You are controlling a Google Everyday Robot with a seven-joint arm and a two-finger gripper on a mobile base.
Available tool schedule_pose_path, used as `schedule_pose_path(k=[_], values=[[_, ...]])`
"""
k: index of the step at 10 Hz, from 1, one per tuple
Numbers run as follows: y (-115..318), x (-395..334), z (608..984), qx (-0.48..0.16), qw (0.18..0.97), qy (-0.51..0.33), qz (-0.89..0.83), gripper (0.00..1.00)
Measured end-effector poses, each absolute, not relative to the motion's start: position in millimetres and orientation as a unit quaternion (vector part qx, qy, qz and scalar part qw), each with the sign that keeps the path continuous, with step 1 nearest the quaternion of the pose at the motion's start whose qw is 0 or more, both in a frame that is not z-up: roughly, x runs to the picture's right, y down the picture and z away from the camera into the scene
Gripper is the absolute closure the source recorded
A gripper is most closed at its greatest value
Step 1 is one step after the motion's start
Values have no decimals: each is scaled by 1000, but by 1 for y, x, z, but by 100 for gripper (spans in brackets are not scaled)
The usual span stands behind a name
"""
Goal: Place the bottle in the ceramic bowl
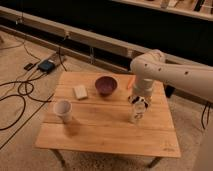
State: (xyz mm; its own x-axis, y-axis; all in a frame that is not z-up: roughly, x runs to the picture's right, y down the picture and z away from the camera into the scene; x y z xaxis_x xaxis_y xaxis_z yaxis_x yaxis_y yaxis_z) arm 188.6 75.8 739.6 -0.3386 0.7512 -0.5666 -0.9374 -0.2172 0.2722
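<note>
The small clear bottle (135, 115) stands upright on the right half of the wooden table (100, 132). My gripper (139, 103) points down right over the bottle's top, at the end of the white arm (170, 72) that reaches in from the right. The dark maroon ceramic bowl (106, 85) sits at the back middle of the table, to the left of and behind the bottle, apart from it. The bowl looks empty inside.
A white cup (63, 108) stands at the left front of the table. A pale flat block (80, 91) lies left of the bowl. A small orange item (130, 82) lies behind the gripper. Cables and a black box (46, 65) lie on the floor at left.
</note>
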Motion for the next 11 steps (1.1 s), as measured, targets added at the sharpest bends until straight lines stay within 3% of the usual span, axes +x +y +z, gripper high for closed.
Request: schedule_pose_path(k=[11], values=[[94, 193, 777, -200, 546, 307, 754, 35]])
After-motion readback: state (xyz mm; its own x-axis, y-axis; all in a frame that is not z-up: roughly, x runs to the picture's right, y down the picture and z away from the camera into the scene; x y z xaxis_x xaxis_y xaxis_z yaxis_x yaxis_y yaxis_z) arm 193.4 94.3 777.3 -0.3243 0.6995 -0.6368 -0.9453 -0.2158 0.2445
